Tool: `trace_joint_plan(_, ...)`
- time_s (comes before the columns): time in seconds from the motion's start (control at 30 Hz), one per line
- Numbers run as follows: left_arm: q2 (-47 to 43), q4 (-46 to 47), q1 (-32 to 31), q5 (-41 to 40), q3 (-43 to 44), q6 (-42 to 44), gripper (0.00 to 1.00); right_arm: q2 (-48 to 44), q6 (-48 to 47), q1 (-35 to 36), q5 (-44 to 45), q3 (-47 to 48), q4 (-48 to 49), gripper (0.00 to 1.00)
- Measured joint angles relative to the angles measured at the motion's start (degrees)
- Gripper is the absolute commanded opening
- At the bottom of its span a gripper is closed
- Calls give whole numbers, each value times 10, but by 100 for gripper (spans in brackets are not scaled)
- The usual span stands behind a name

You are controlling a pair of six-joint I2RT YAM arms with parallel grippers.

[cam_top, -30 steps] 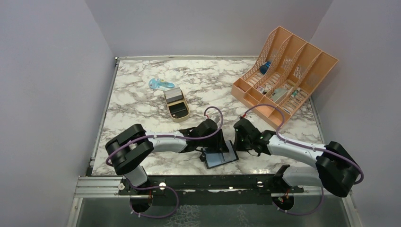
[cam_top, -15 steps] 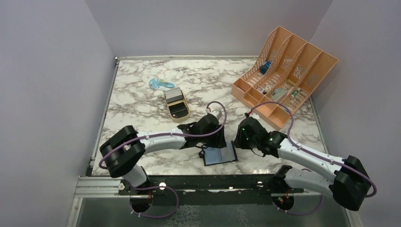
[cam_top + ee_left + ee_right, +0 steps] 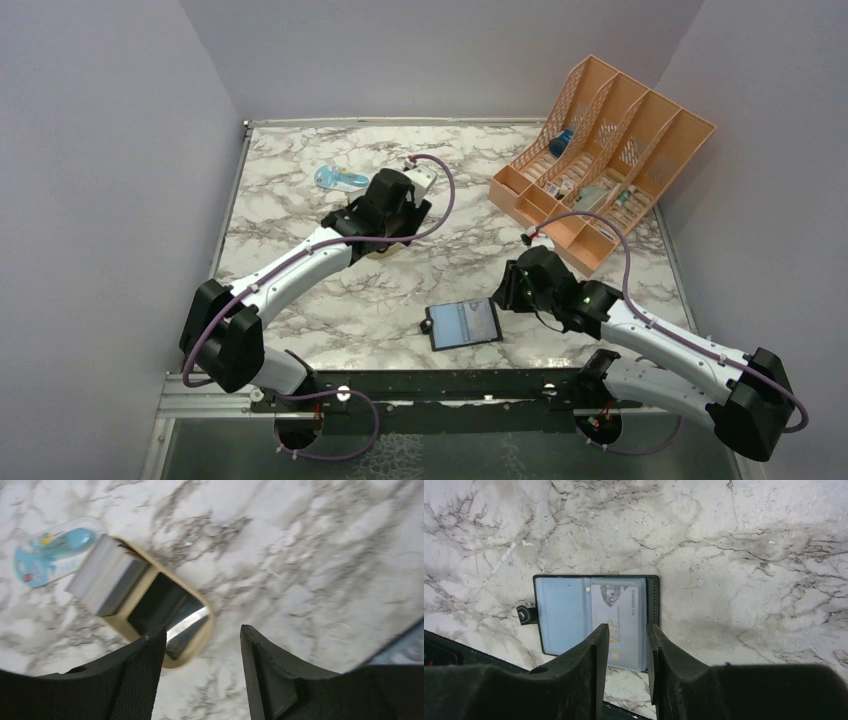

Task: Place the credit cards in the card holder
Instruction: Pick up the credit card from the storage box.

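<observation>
Toward the far left of the desk [image 3: 470, 190], a blue packet [image 3: 340, 179] is lying flat, just beside the far end of a gold tin [image 3: 120, 625]. A grey stack [image 3: 107, 575], layered at its edge like cards, is sitting tilted in that end of the tin, while the near end is showing a dark, shiny bottom. I am holding my left claw [image 3: 202, 635] above the near end of the tin with its jaws standing wide and nothing between them.

Close to the near edge of the desk, about midway along it, the card holder [image 3: 463, 324] is lying open with its blue-grey inside facing up and its snap tab pointing left. One credit card [image 3: 616, 615] is sitting in its right half.

I am hovering my right claw [image 3: 624, 630] over the right edge of the card holder, the jaws standing only narrowly apart and gripping nothing. At the far right corner, a peach desk organizer [image 3: 600, 160] is leaning back with small items in its compartments.
</observation>
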Motion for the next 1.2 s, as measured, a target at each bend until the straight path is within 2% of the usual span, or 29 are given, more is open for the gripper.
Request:
trace_joint_plan(0.1, 19, -4, 65, -7, 9, 92, 60, -2, -7, 0, -3, 6, 2, 34)
trace_joint_plan(0.23, 50, -3, 113, 5, 12, 183, 61, -2, -15, 0, -4, 13, 3, 34)
trace_joint_plan(0.53, 146, 14, 167, 20, 47, 349, 57, -9, -28, 0, -4, 24, 5, 34)
trace_joint_plan(0.8, 190, 41, 190, 14, 56, 409, 50, -19, -29, 0, 0, 38, 1, 33)
trace_joint_plan(1.0, 190, 96, 190, 5, 52, 440, 52, -31, -29, 0, 9, 45, -2, 33)
trace_joint_plan(1.2, 191, 108, 190, 6, 49, 451, 56, -35, -29, 0, 24, 56, -8, 33)
